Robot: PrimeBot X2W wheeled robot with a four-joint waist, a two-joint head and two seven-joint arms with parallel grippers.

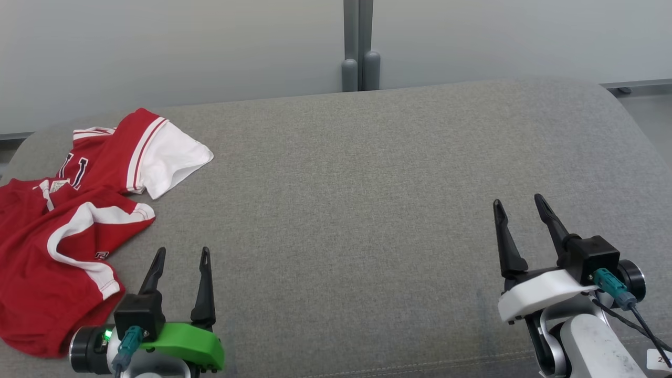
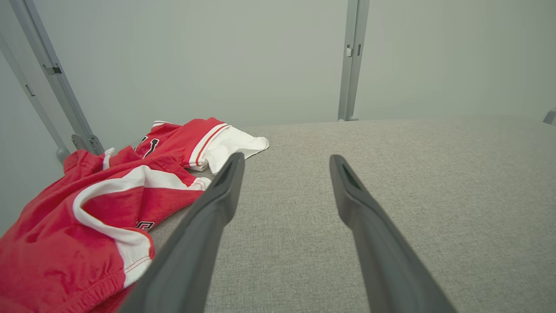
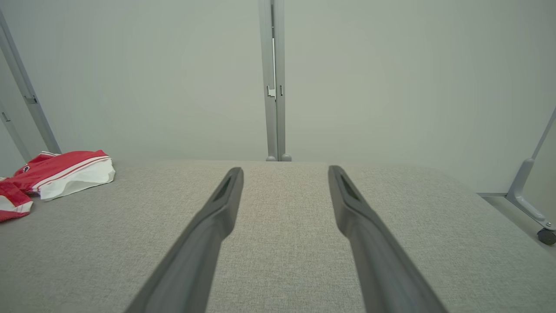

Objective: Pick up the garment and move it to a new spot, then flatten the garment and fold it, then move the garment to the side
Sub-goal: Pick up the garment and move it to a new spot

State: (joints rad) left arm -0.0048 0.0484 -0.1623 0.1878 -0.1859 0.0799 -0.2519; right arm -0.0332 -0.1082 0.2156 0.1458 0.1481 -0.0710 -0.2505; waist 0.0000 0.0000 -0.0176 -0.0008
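The garment (image 1: 68, 215) is a red jersey with white sleeves and white stripes, lying crumpled at the left end of the grey padded surface (image 1: 357, 173). It shows again at the left in the left wrist view (image 2: 95, 204) and far left in the right wrist view (image 3: 61, 174). My left gripper (image 1: 182, 254) stands open near the front edge, just right of the garment's lower part, with nothing between its fingers. My right gripper (image 1: 520, 202) is open too, far to the right over bare fabric, and holds nothing.
A pale wall with a grey upright post (image 1: 359, 47) stands behind the surface. The surface rounds off at its far right corner (image 1: 614, 100). A wheeled grey frame leg (image 3: 527, 204) stands on the floor at the right.
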